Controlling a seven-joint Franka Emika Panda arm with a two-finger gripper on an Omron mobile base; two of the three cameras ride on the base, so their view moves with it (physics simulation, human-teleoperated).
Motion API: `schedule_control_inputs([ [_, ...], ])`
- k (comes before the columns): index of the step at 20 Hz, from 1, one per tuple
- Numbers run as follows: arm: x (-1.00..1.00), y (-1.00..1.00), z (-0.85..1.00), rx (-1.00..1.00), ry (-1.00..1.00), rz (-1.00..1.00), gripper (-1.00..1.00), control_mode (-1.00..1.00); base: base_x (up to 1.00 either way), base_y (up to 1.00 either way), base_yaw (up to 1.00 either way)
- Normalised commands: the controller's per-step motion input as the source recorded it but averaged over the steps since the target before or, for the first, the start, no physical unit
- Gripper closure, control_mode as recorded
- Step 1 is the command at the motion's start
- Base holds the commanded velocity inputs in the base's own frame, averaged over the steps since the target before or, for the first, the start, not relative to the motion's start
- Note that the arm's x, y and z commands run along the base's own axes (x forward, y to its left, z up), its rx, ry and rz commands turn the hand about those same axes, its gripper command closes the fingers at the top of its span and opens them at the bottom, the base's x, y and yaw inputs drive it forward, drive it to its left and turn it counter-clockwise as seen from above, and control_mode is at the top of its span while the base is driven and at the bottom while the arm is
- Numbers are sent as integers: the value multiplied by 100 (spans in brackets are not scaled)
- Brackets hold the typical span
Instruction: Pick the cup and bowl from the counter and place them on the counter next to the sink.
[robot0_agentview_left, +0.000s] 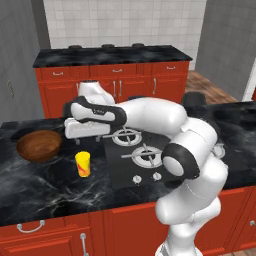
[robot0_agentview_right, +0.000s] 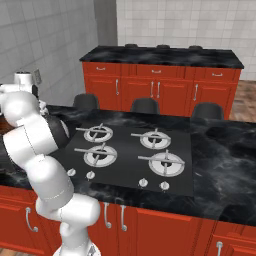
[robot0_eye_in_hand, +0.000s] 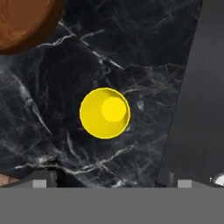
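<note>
On the counter (robot0_agentview_left: 45, 192) in the left base view: one cup (robot0_agentview_left: 83, 164), standing upright, long axis vertical, mouth up, orange-red patch on its near side. One bowl (robot0_agentview_left: 39, 145) sits well apart to the cup's left and farther back, opening up, tilted a bit toward camera. Cup is just left of the hob (robot0_agentview_left: 145, 155), not touching it. Arm reaches left over the hob; the hand hangs above the counter between bowl and hob, higher than the cup.

Right base view: arm at left edge, four burners on the hob (robot0_agentview_right: 130, 152), four knobs along its front.

Hand view, looking straight down: one cup (robot0_eye_in_hand: 105, 113) seen as a yellow circle, mouth facing the camera, axis pointing along the view. Bowl (robot0_eye_in_hand: 26, 22) rim at upper left, apart from cup. Hob (robot0_eye_in_hand: 197, 100) edge on right. Gripper (robot0_eye_in_hand: 109, 183) fingertips stand wide apart, one each side, holding nothing, cup between them but farther off.
</note>
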Motion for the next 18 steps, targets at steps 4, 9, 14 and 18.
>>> schedule_control_inputs([
  [4,25,0,-17,0,2,-6,-100,-100,0,0,0],
  [9,23,0,-23,0,0,-7,-100,-100,0,0,0],
  [14,21,0,-36,0,0,-7,-100,-100,0,0,0],
  [18,0,0,-26,0,3,-6,-100,-100,0,0,0],
])
